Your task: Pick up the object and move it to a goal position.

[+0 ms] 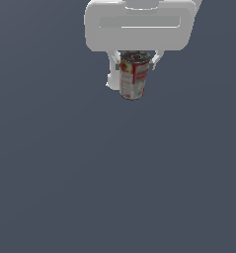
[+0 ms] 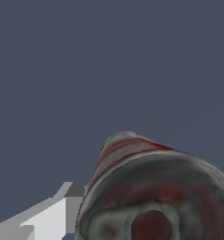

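One small cylindrical tin can with red-and-white label and dark metal top (image 1: 133, 78) hangs upright, clamped near its top between two white fingers (image 1: 111, 74) of one white gripper (image 1: 135, 63). One plain grey-blue floor (image 1: 114, 188) lies beyond it.

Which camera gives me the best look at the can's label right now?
The exterior view: the can shows side-on between the gripper fingers, red-and-white label readable. The wrist view looks down on its dark top, with only a foreshortened strip of label.
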Motion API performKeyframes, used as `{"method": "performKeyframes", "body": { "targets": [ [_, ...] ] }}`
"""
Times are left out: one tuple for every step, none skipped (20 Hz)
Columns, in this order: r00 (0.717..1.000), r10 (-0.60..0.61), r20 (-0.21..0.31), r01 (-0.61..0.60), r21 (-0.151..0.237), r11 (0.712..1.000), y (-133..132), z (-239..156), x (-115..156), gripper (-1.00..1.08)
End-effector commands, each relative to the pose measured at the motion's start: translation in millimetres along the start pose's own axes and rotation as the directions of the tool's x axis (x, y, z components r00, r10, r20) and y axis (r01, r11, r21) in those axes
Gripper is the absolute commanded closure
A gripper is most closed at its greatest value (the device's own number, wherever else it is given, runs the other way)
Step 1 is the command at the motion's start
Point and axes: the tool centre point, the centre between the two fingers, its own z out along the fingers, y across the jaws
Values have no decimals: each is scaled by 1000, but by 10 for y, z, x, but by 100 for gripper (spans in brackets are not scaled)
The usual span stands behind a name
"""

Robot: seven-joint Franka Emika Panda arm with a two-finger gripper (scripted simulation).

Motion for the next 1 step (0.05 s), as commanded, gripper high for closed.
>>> {"method": "performKeyframes", "body": {
  "targets": [
    [1000,0,-4,0,0,1000,-3,-36,6,108]
  ]
}}
